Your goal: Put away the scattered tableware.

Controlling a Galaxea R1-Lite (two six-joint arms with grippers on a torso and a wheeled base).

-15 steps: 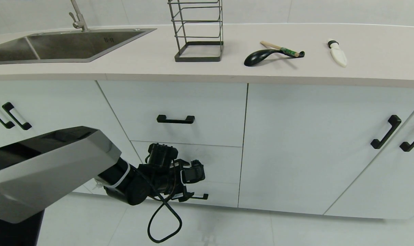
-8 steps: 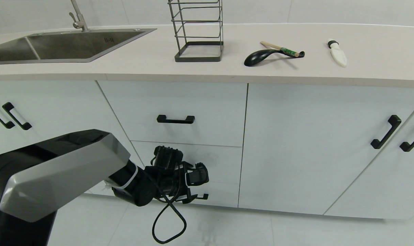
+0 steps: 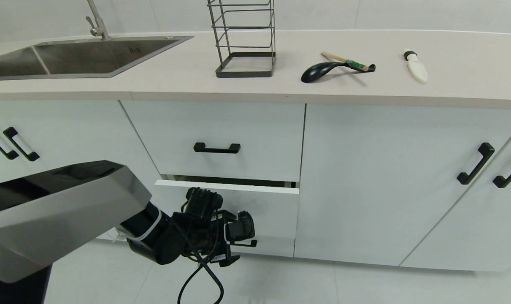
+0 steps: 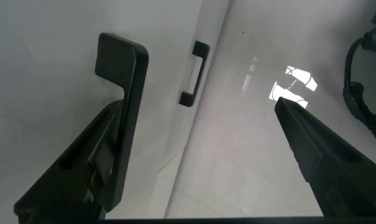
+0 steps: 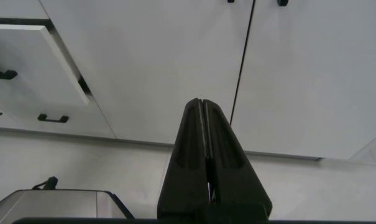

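Left gripper [image 3: 240,238] sits low against the front of the lower drawer [image 3: 266,211]. Its fingers [image 4: 312,149] are spread wide and clamp nothing. In the left wrist view the drawer's black handle [image 4: 128,118] lies against one finger. Right gripper [image 5: 202,107] points at the white cabinet fronts, its two fingers pressed flat together with nothing between them.

Counter [image 3: 154,86]: a pale worktop running the full width above the cabinets.

Sink [image 3: 90,52]: a steel basin set into the counter's left end, with a tap at its back edge.

Lower drawer: pulled out slightly, so a dark gap shows between it and the closed upper drawer [image 3: 215,139].

Wire rack [image 3: 244,42]: dark and upright, mid-counter, just to the right of the sink's corner.

Black spoon [image 3: 318,71]: lies right of the rack and nearer the counter's front edge, with its bowl towards the rack.

White utensil [image 3: 416,68]: has a black cap and lies by itself towards the counter's right end.

Wooden stick [image 3: 344,59]: has a green band and lies across the spoon's handle (whether it is one piece or a pair cannot be told).
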